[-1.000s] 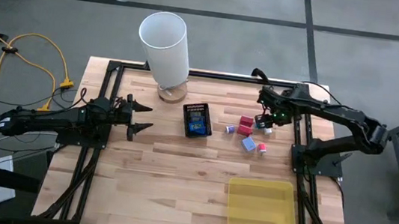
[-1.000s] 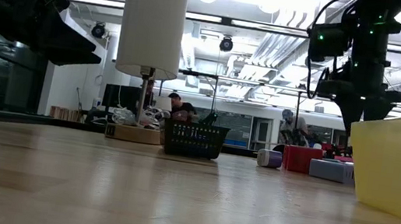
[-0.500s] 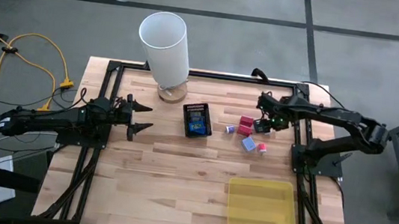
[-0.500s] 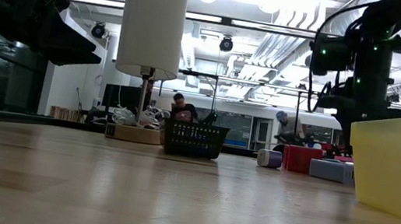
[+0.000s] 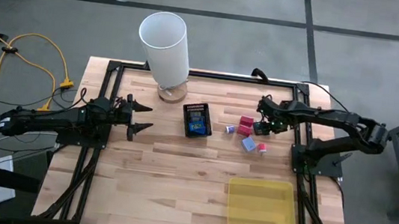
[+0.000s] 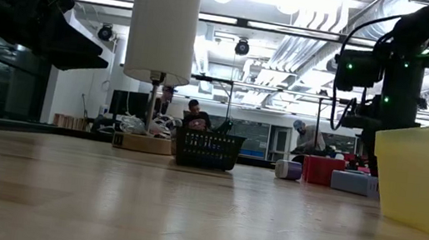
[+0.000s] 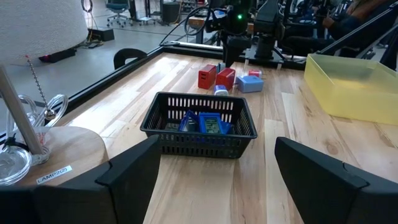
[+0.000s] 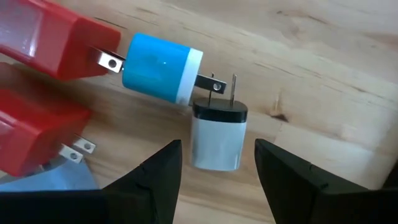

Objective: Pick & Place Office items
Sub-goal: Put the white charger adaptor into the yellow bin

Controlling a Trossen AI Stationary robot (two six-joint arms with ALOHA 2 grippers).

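Right wrist view puts the white plug adapter (image 8: 216,137) dead centre, lying on the bare wood between my two dark fingers (image 8: 158,183), prongs pointing toward the upper middle of the frame. My right gripper (image 8: 216,163) is partly open, its jaws standing either side of the adapter with a gap on each side, and it has hold of nothing. The trouble I foresee is the neighbour: the blue-and-white round plug (image 8: 160,60) lies just above it in the frame, one of its prongs reaching to the adapter's black end, so closing or lifting carelessly could drag or flick that plug along. The red adapters (image 8: 53,37) crowd the upper left and left edge, close enough for my left-hand finger to nudge them if I come down off-line. In the high view this cluster sits right of centre on the table (image 5: 168,191), under my right gripper (image 5: 263,127). Left of it, at centre, the black mesh basket (image 5: 198,119) already holds blue pieces (image 7: 204,123); I judge a loose grip could drop the adapter short of it. The translucent yellow tray (image 5: 261,206) at lower right looks empty. My left gripper (image 5: 140,118) waits at the left, jaws spread wide, holding nothing.
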